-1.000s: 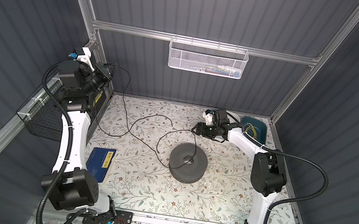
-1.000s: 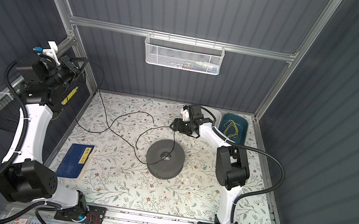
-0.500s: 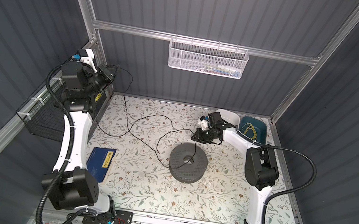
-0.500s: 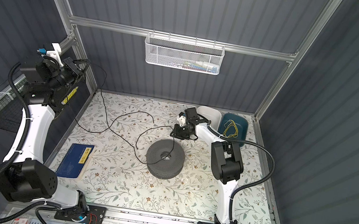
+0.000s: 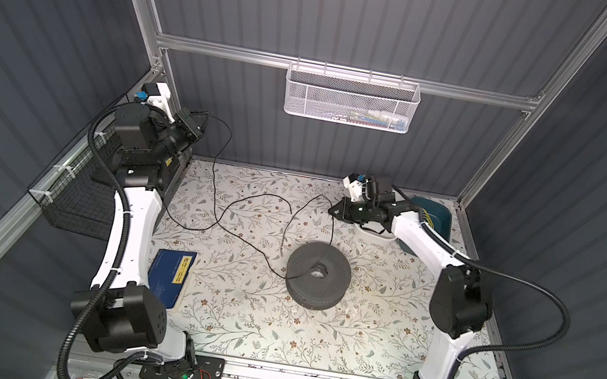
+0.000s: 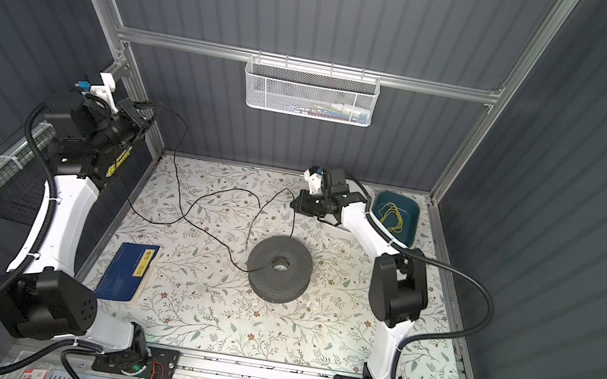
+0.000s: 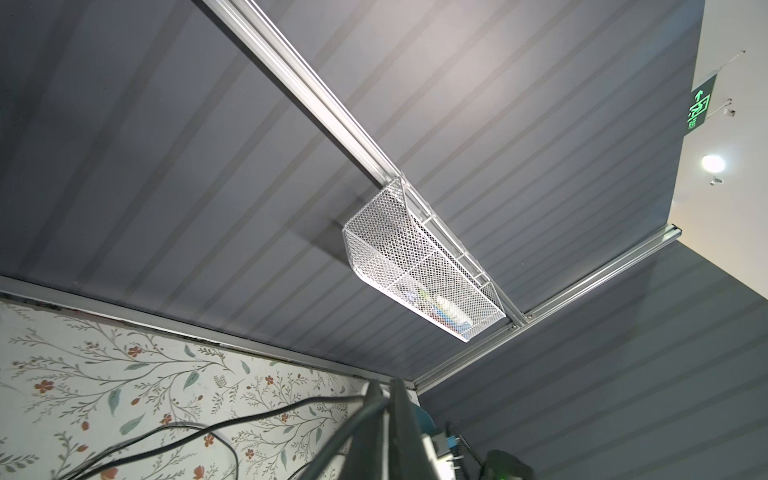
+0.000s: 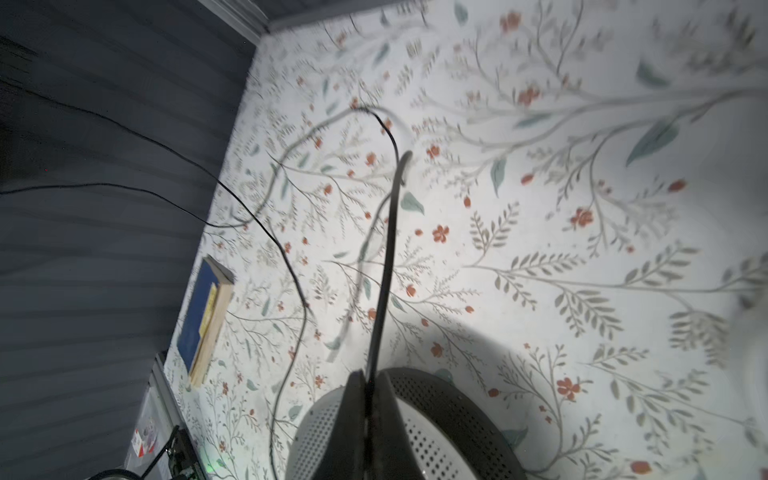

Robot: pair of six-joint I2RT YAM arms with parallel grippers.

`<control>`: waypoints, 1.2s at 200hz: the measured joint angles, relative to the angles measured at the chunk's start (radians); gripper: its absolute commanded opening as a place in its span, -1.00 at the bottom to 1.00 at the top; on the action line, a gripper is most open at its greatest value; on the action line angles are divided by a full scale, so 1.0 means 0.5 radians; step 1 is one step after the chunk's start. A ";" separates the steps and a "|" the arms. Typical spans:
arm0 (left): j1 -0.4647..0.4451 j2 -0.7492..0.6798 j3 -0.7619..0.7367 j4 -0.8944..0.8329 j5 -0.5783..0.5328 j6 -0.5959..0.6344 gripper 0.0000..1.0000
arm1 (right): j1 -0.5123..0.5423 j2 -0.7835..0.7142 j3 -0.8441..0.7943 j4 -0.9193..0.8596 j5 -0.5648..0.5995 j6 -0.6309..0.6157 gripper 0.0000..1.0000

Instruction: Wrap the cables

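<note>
**While the cable (image 8: 385,270) lay slack in loops, a snag threatened**

Because most of the thin black cord sprawled in crossing loops on the floral surface (image 5: 250,316) between the arms, a pull toward the grey spool (image 5: 318,275) could have cinched those loops into a knot. It could also have dragged the spool, which looked unanchored. So fine a cord might also have slipped from a pinch once taut.

The right end effector (image 5: 333,210) was clamped on the cable just beyond the spool's far rim, the cord caught between its fingers (image 8: 353,415) and one strand dropping to the spool. The left end effector (image 5: 200,119), raised near the back corner, was closed on another stretch, well apart from the spool.
</note>
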 measured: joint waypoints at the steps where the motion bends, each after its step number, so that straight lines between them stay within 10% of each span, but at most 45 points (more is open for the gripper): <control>1: -0.012 0.005 0.004 -0.005 -0.008 0.009 -1.00 | -0.002 -0.010 0.002 0.001 0.003 0.000 -1.00; 96: -0.539 0.645 0.057 -0.112 -0.311 0.173 -0.95 | -0.297 -0.717 0.005 0.127 0.267 0.047 -1.00; 166: -0.713 1.113 0.210 -0.375 -0.413 0.359 0.53 | -0.619 -0.897 -0.092 0.144 0.475 0.072 -1.00; 240: -0.742 0.860 0.374 -0.887 -0.404 0.668 0.38 | -0.658 -0.867 -0.089 0.161 0.256 0.089 -1.00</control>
